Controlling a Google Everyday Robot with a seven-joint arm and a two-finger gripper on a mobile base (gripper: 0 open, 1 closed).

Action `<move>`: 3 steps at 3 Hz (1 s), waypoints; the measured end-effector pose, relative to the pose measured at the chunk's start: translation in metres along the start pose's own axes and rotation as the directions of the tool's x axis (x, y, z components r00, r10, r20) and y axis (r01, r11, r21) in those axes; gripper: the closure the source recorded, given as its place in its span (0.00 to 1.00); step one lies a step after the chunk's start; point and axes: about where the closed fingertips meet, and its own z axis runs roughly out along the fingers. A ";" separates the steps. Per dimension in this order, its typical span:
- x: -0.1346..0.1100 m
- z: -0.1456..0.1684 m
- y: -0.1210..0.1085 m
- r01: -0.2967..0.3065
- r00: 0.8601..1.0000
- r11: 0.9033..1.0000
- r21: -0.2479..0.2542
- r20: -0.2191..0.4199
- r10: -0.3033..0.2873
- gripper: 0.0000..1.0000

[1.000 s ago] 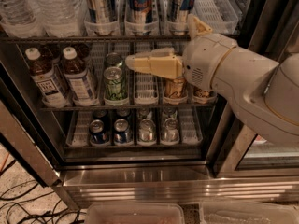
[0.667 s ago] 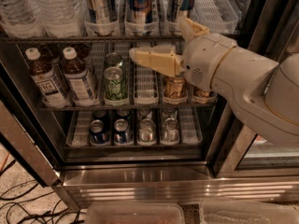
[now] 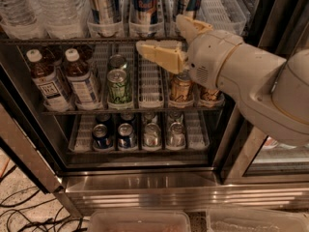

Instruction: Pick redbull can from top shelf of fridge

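White wire racks fill the fridge [image 3: 145, 190] above its steel base. On the top shelf [image 3: 67, 41] the redbull can [image 3: 145, 4] stands in a clear tray between two similar tall cans. The gripper [image 3: 160, 33] hangs just below and to its right, fingers [image 3: 157, 54] spread wide and holding nothing. With the neighbours so close, a finger could topple one or snag the shelf's edge. Since a second ago the gripper has stayed at about the same height, just below the top shelf.
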 end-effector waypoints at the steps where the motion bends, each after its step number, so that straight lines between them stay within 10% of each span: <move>1: -0.009 0.011 -0.007 0.013 1.000 1.000 -0.013 0.010 -0.013 0.25; 3: -0.011 0.044 -0.010 -0.010 1.000 1.000 -0.021 0.024 0.010 0.24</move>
